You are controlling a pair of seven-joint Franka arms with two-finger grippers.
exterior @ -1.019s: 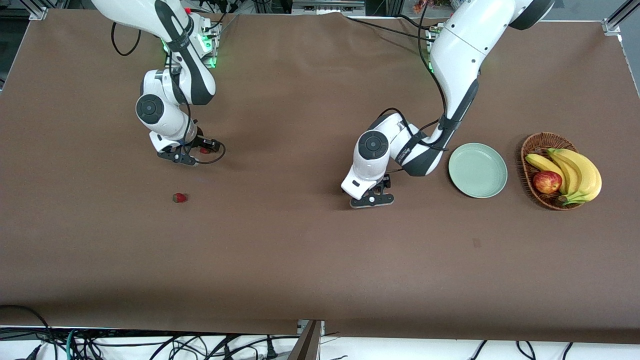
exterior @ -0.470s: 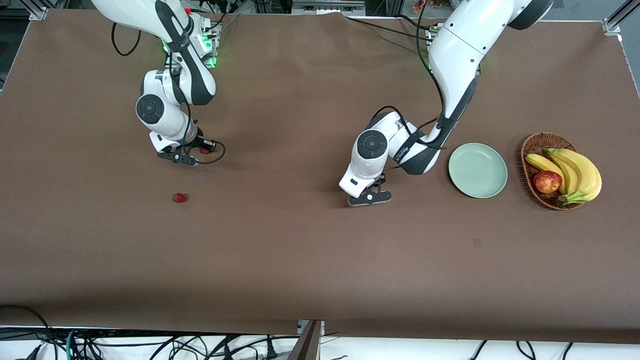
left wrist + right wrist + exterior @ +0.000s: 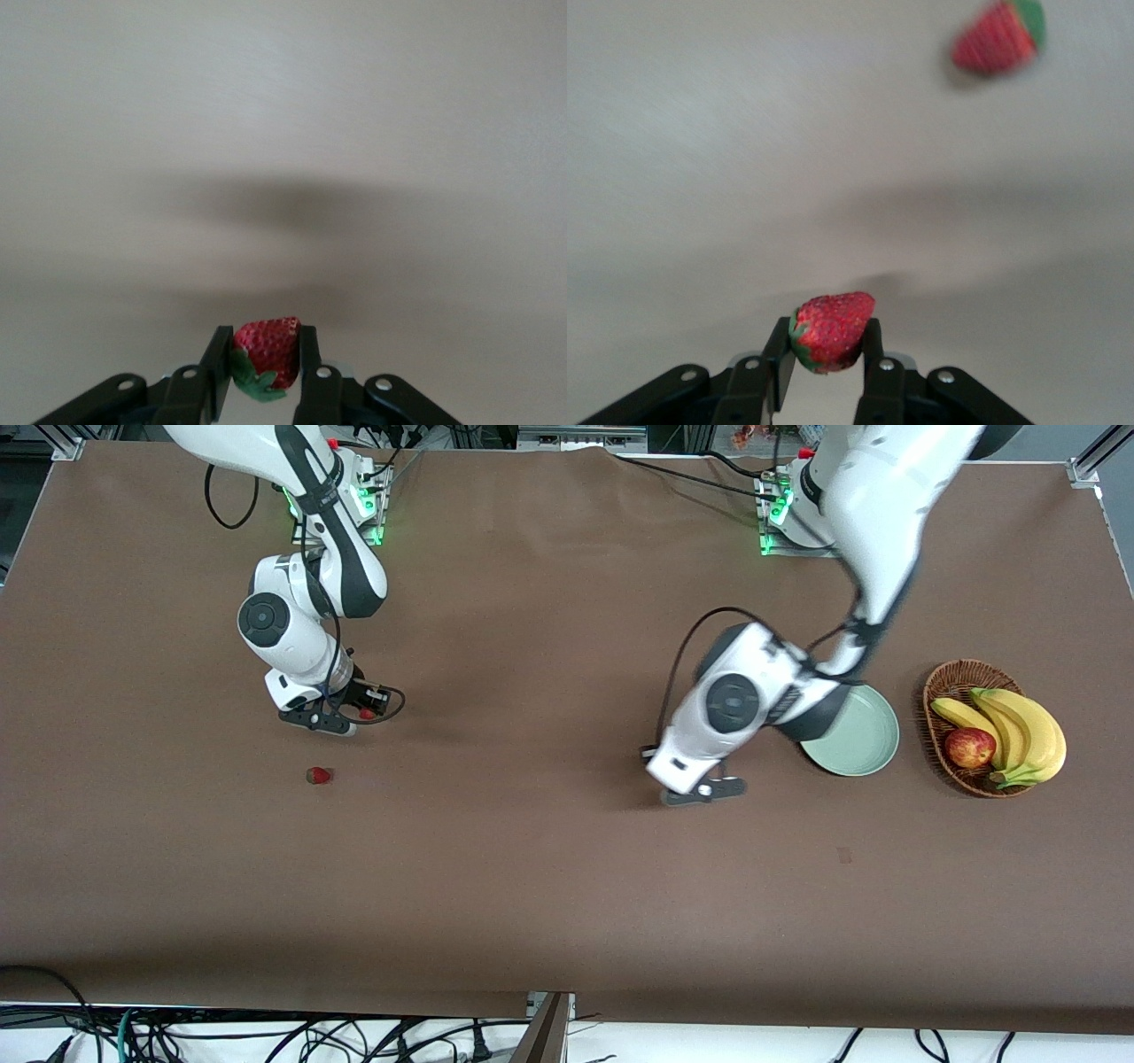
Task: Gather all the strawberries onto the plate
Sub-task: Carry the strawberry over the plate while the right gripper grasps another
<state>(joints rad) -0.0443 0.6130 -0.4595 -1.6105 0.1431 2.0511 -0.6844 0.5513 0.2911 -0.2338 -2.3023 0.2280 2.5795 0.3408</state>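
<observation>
red strawberry (image 3: 267, 351) pinched in left end effector (image 3: 263, 372); right end effector (image 3: 826, 365) grips another strawberry (image 3: 831, 329); third (image 3: 318, 776) on table.

Strawberries (image 3: 318, 776) red w/ green caps; plate (image 3: 864, 740) mint-green

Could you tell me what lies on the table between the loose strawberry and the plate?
In the front view, only bare brown table runs from the loose strawberry to the plate; the left claw hangs above that stretch.

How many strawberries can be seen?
3: one small red strawberry in the left gripper, one in the right gripper, one lying on the brown table.
</observation>
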